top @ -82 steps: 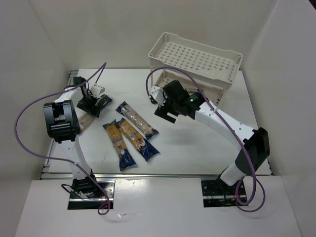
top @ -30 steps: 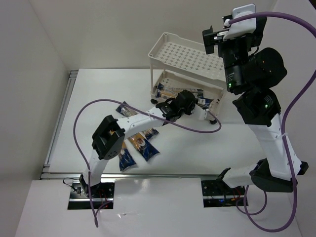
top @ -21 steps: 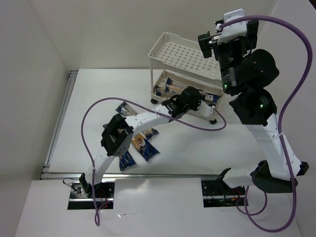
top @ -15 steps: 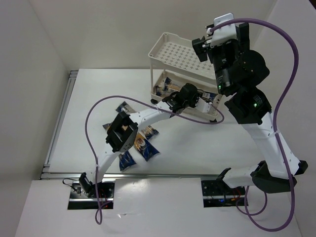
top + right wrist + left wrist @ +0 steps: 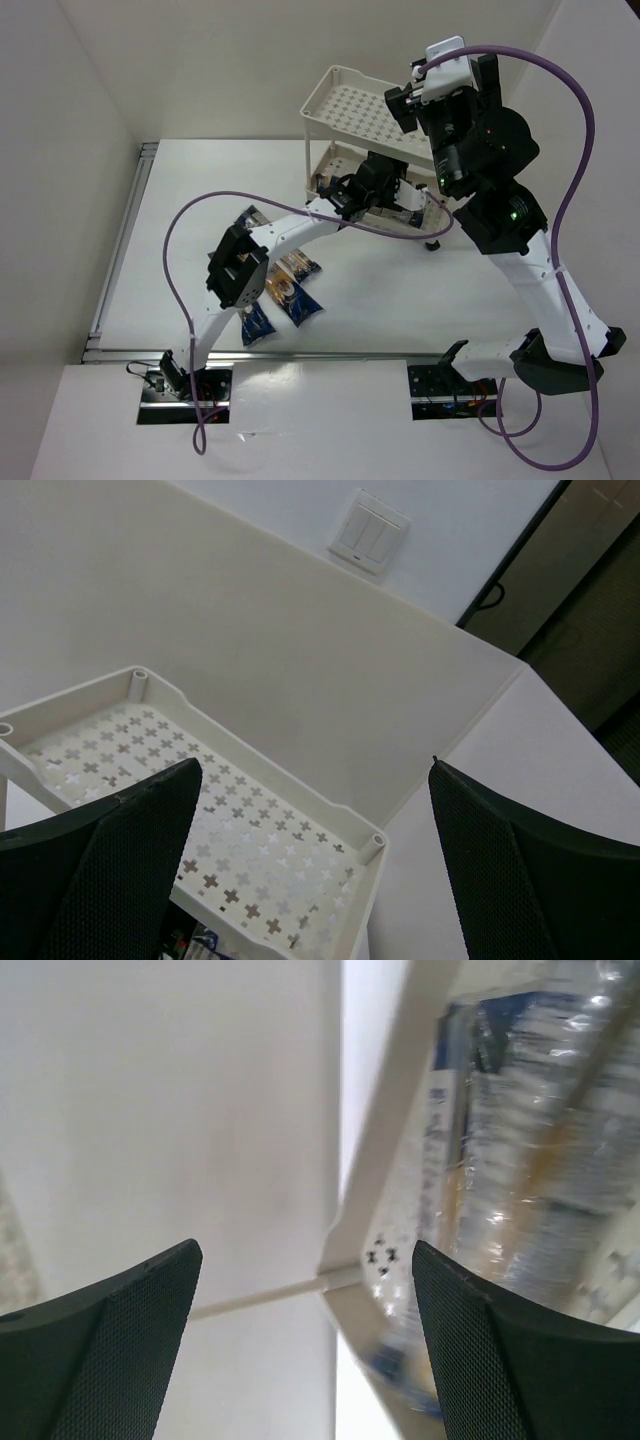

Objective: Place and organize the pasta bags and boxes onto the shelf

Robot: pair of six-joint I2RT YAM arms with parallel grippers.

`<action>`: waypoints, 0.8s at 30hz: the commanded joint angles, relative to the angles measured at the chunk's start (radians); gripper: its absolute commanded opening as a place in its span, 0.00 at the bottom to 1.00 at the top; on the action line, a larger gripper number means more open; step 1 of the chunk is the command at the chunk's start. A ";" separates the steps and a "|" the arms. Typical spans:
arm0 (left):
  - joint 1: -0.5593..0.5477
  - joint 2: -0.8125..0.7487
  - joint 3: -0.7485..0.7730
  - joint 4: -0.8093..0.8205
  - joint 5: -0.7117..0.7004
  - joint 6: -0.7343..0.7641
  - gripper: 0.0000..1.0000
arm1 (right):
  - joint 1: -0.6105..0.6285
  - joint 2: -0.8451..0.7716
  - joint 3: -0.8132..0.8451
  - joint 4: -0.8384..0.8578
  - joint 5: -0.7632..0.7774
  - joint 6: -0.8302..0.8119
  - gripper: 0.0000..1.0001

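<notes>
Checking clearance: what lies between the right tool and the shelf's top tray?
Nothing: the right wrist view shows bare air between the open right tool and the top tray.

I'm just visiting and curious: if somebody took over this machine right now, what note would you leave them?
Left gripper: open, empty, at the cart's lower tray.
Right gripper: open, empty, raised over the top tray, which is bare.
Done: at least one spaghetti packet lies in the lower tray; exact count unclear.
To do: three packets seem to lie on the table, partly hidden by the left arm; they go on the cart.
</notes>
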 commanded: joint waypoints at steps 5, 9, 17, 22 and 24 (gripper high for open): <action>-0.004 -0.220 -0.112 0.040 -0.003 -0.041 0.93 | -0.004 -0.024 -0.016 0.025 -0.021 0.017 0.99; -0.013 -0.321 -0.266 0.029 -0.016 -0.040 0.93 | -0.004 -0.024 -0.016 0.015 -0.032 0.028 0.99; -0.023 -0.447 -0.430 0.006 -0.058 -0.050 0.93 | -0.013 0.033 -0.012 0.024 -0.042 0.028 0.99; -0.023 -0.375 -0.400 -0.077 -0.067 -0.098 0.93 | -0.013 0.033 -0.066 0.001 -0.052 0.063 0.99; -0.023 -0.329 -0.346 -0.092 -0.049 -0.144 0.93 | -0.013 0.033 -0.066 -0.008 -0.052 0.072 0.99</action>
